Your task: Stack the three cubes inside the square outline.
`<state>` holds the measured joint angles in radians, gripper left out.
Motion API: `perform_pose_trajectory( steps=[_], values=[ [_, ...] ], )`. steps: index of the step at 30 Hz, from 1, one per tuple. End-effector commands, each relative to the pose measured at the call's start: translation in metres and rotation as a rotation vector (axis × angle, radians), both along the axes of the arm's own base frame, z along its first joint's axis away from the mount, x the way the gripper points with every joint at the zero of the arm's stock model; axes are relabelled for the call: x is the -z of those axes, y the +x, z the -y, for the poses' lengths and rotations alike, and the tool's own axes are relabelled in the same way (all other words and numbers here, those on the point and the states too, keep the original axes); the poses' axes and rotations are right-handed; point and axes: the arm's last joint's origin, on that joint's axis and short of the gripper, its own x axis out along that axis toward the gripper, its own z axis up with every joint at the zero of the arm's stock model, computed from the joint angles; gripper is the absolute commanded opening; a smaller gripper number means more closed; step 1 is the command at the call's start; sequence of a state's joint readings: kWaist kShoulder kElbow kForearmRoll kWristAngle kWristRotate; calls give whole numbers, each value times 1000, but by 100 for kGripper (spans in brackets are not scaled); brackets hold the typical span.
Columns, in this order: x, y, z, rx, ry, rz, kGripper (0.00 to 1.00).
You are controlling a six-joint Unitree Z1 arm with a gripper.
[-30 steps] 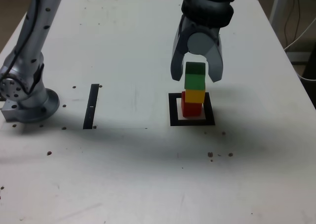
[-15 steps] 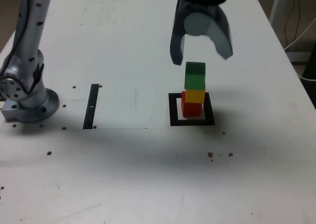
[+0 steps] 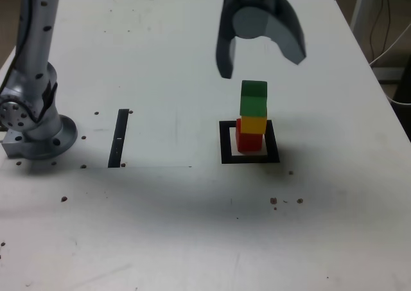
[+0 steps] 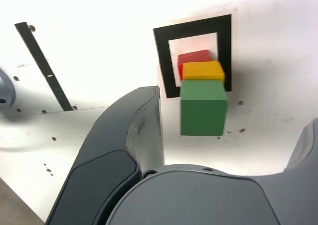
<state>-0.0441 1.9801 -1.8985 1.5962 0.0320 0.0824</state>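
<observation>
I see a white table point(image 3: 173, 233), scattered with small dark specks. Lying flat on it are a square outline point(image 3: 250, 142) in black toward the exterior view's right and a narrow black strip point(image 3: 119, 137) further left. The arm's silver base point(image 3: 35, 133) sits at the exterior view's left edge. A red cube point(image 3: 249, 139) rests inside the outline

The green cube point(image 3: 253, 97) tops the yellow cube point(image 3: 253, 124) and red cube point(image 3: 247, 141); the square outline point(image 3: 226, 142) is black with a white centre.
</observation>
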Motion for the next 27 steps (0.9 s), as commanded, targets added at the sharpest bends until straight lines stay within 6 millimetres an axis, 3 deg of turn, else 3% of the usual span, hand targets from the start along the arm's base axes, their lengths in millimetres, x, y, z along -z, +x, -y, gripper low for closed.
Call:
perform_pose_trajectory(
  steps=[1, 10, 18, 27],
  values=[
    [-7, -15, 0, -7, 1, -2, 100],
    [-9, -74, -2, -44, 0, -38, 99],
    [11, -131, 3, -72, -23, -63, 99],
    [38, -170, 5, -81, -33, -87, 99]
  ],
)
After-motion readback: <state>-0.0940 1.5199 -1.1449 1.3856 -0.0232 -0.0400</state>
